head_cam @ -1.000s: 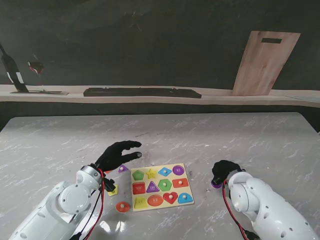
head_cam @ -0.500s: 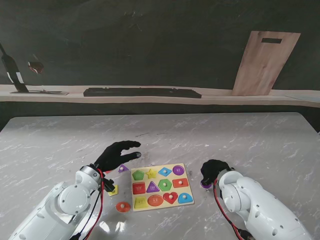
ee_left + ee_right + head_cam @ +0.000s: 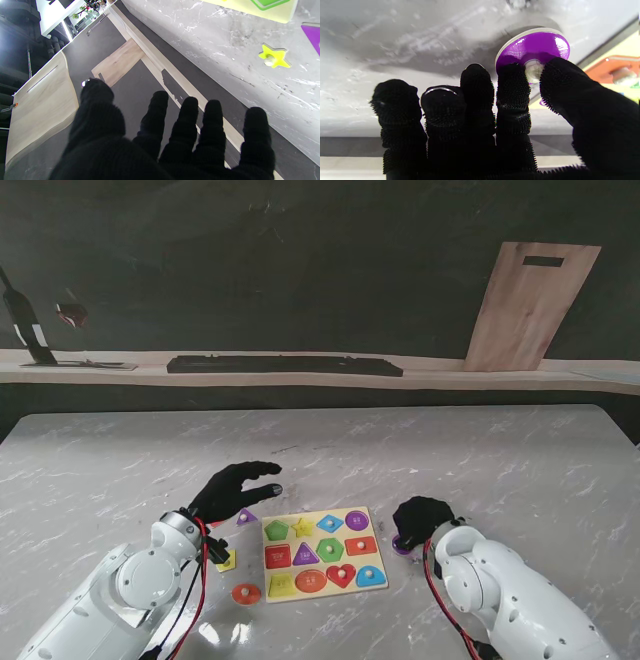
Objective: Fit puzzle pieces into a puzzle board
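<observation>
Puzzle board [image 3: 318,553] lies at table centre, while at its three o'clock the right hand [image 3: 420,522] pinches a purple disc [image 3: 532,50] by its knob, presumably to carry it over, and the left hand [image 3: 235,488] hovers spread at ten o'clock.

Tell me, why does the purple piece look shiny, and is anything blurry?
Right wrist view: white glare streaks on the round purple puzzle piece pinched by the right robot hand, dark shadow behind it, orange board piece blurred. Stand view: sharp, evenly lit.
</observation>
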